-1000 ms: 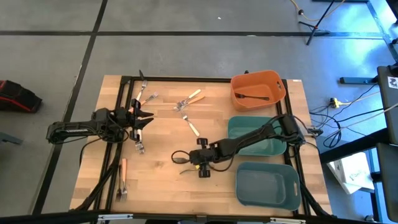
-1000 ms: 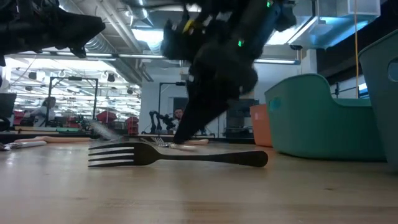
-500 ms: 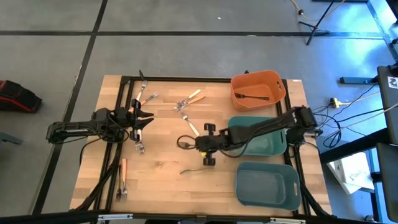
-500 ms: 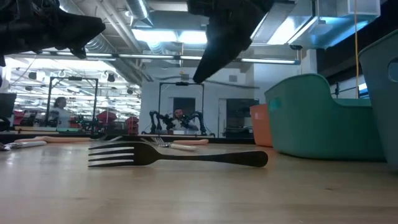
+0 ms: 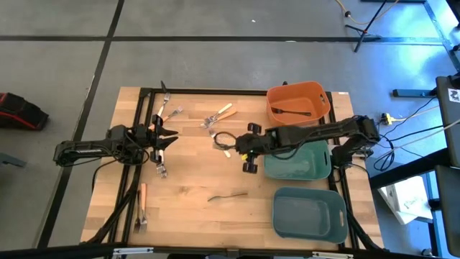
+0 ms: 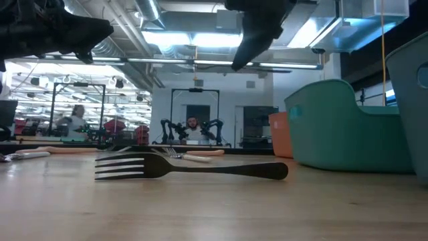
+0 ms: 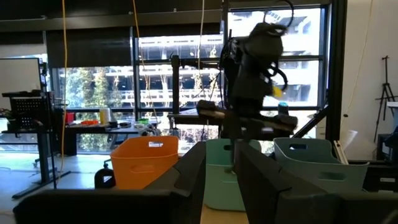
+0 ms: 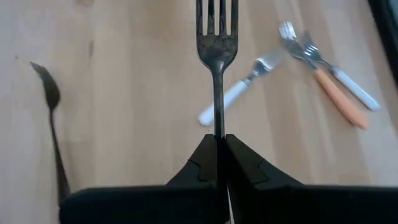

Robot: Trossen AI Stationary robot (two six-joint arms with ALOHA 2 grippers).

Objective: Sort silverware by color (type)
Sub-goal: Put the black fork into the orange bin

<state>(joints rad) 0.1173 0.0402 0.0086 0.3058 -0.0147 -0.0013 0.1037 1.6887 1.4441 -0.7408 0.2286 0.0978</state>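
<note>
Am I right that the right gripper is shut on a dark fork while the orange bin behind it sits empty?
Not quite: the orange bin isn't empty; the high view shows a dark fork lying inside. The rest holds: the right gripper is shut on a dark metal fork.

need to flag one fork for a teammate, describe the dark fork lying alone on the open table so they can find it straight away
Start at the two teal bins on the table's right side. Just left of the nearer bin, a dark fork lies flat on bare wood. It lies alone and is dark all over, unlike the pale- and orange-handled forks clustered at the far edge.
</note>
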